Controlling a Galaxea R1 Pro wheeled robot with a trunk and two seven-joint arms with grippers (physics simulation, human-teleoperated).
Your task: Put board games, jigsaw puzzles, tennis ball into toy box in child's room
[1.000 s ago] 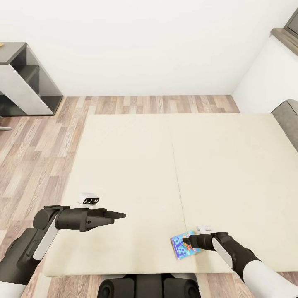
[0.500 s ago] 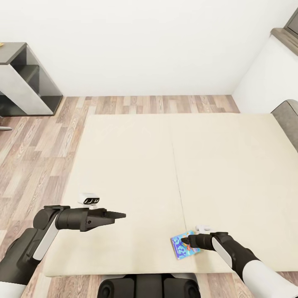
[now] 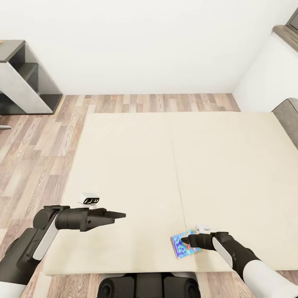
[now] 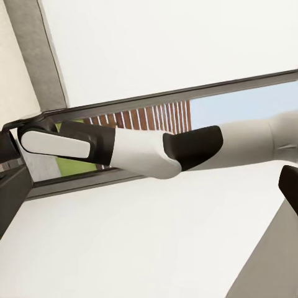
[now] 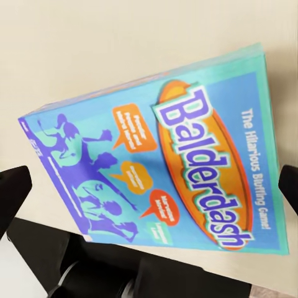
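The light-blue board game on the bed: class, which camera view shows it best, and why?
The right wrist view: the board game appears close up, title "Balderdash" readable, lying flat on the bed. The head view shows it small, near the bed's front edge, partly covered by the right gripper. The left wrist view gives no sight of it.

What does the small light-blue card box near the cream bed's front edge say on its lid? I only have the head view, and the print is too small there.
Observer: The right wrist view reads it: the light-blue card box says "Balderdash", with "The Hilarious Bluffing Game!" beside it.
Operator: Is the right hand shut on it?
Observer: No. The right hand is open, its dark fingertips spread to either side of the lid.
Operator: And the left hand?
Observer: The left hand looks open too: in its wrist view the fingertips sit far apart, holding nothing.
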